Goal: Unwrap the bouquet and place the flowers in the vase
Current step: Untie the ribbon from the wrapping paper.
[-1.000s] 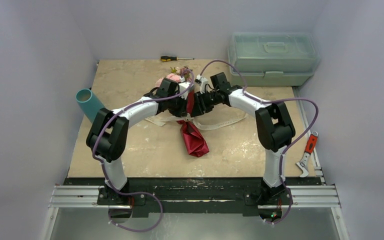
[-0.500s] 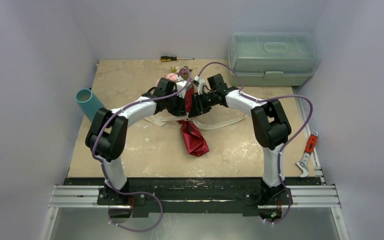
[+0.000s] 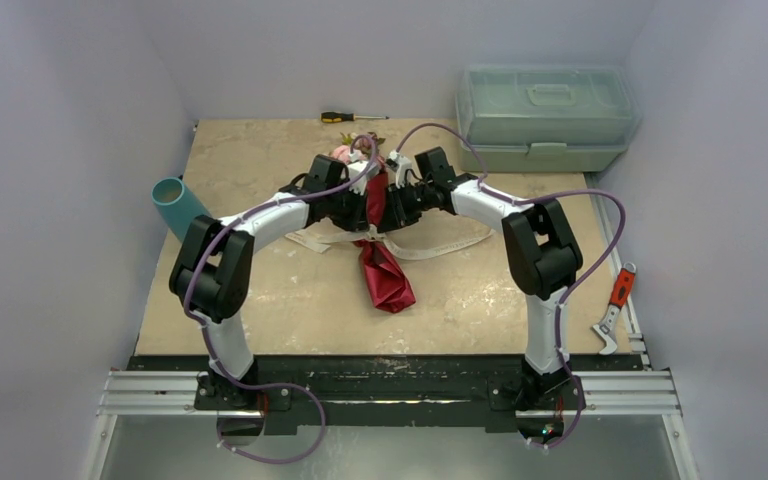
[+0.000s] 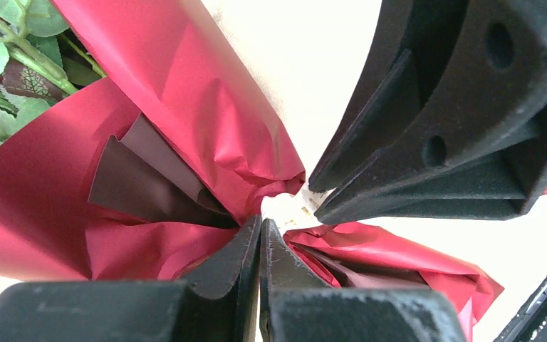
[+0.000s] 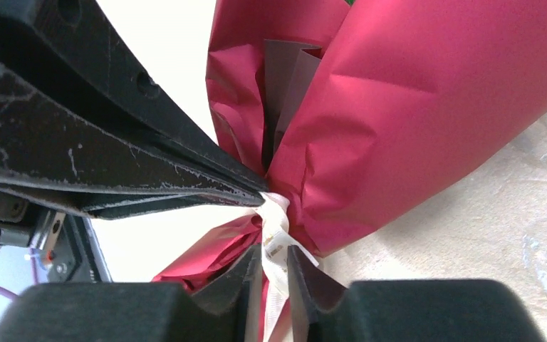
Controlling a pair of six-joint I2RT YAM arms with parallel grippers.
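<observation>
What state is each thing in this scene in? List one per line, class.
bouquet: wrapped, lying down.
cream ribbon: tied round the bouquet.
vase: no flowers in it.
toolbox: lid shut.
left tool: shut, tips by the cream ribbon.
right tool: slightly open around cream ribbon.

Plain pale lavender walls (image 3: pixel 60 100) close in the left, far and right sides of a beige marbled desk (image 3: pixel 260 160). An aluminium rail (image 3: pixel 150 392) runs along its near edge. The light is even.

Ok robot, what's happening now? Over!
Left jaws shut, tips at ribbon; right jaws slightly open around it. Bouquet still wrapped. Vase unblocked, far left.
</observation>
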